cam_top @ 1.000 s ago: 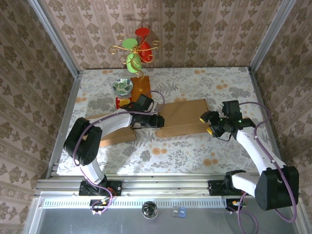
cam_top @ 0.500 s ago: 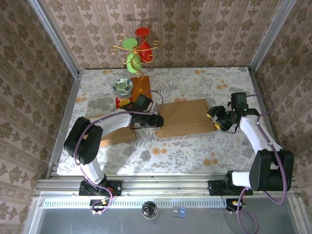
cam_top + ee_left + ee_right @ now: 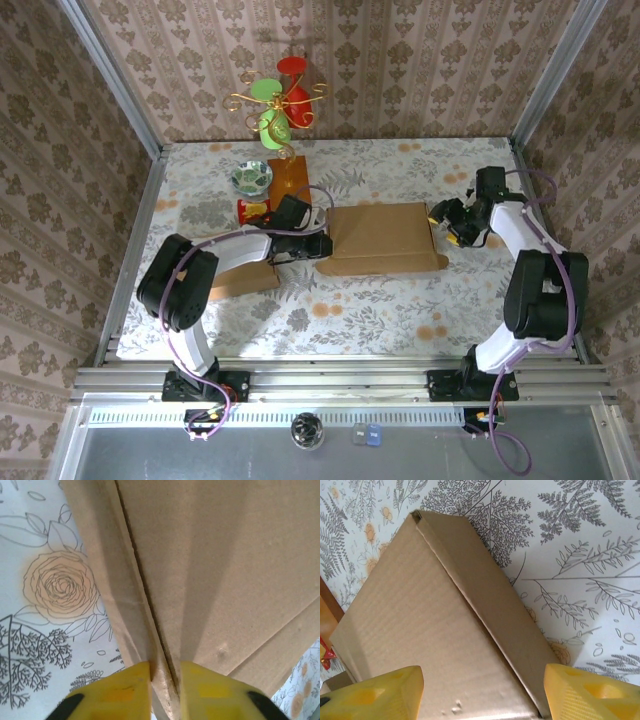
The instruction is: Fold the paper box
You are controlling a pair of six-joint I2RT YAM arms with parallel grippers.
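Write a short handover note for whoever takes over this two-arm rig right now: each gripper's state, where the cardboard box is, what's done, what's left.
Left gripper: jaws shut on a folded edge at the left end of the brown cardboard box.
Right gripper: jaws open, facing the box's right end, gripping nothing.
Box: lying low across the middle of the floral table.
Done: left grip taken.
Left: tucking in the front flap; the box looks formed but not fully closed yet.
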